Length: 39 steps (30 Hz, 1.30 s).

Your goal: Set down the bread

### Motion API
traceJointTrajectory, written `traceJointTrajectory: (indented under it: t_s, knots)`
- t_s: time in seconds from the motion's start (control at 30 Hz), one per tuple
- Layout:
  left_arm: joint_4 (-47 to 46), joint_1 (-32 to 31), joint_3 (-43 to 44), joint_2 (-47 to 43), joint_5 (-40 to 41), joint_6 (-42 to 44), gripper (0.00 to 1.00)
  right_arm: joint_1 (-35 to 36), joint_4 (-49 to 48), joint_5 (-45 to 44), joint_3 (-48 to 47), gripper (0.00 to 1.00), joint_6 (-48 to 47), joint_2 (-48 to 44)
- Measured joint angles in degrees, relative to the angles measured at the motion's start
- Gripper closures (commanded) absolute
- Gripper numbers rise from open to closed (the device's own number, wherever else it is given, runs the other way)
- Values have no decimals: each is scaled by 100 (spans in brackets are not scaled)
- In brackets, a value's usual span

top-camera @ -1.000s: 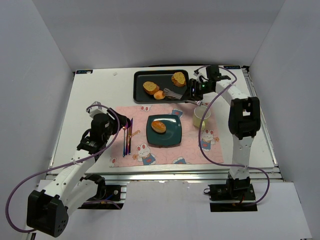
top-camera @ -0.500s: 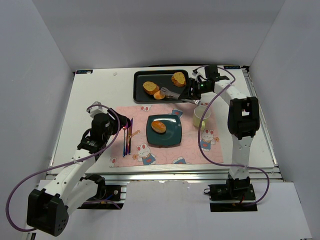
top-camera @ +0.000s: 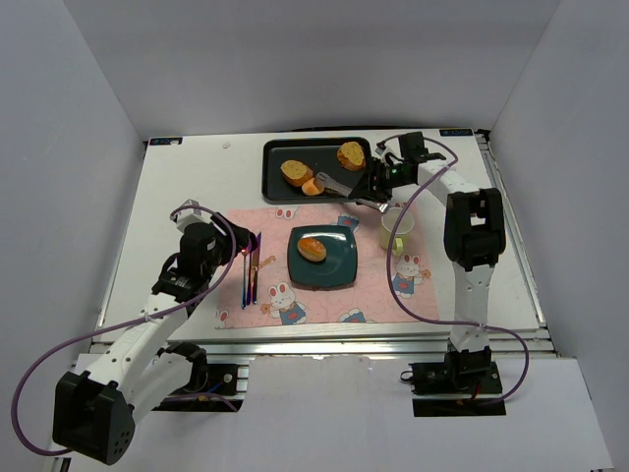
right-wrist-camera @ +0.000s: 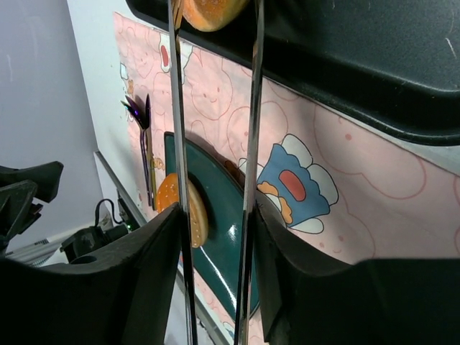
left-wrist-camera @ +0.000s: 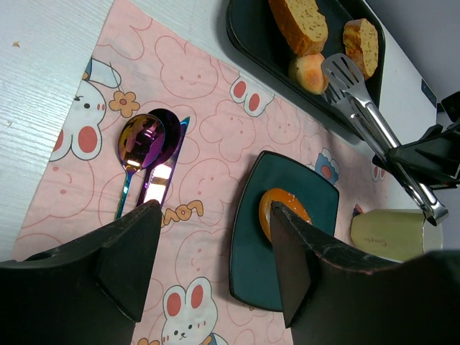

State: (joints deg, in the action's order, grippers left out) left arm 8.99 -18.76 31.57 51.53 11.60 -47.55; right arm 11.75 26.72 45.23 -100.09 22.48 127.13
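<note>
Metal tongs (top-camera: 337, 183), clasped by the right gripper (top-camera: 378, 179), reach into the black tray (top-camera: 319, 155). The right wrist view shows their arms narrowly parted around one bun (right-wrist-camera: 212, 11); whether they touch it is unclear. Overhead, the second bun (top-camera: 312, 248) sits on the teal plate (top-camera: 339, 267). The left gripper (left-wrist-camera: 208, 251) hovers with fingers apart, empty.

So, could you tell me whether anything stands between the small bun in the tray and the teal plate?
Nothing visible does. Only the rim of the tray and bare placemat lie between the bun and the plate. The cup stands off to the right.
</note>
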Motion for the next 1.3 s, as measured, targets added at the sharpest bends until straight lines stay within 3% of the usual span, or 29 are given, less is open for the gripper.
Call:
traceJointTrajectory:
  t_s: [0.3,0.67,1.03,1.3]
  knots:
    - [0,0,0,2,0,-11,29,0,-50,74,0,66,142,11]
    - [4,0,0,0,2,-11,29,-26,-385,372,72,97,459,13]
    - [-11,0,0,-20,0,-20,30,-643,-861,728,258,100,619,-173]
    - [-166,0,-2,-20,-4,-44,33,-649,-162,940,713,100,-671,-1141]
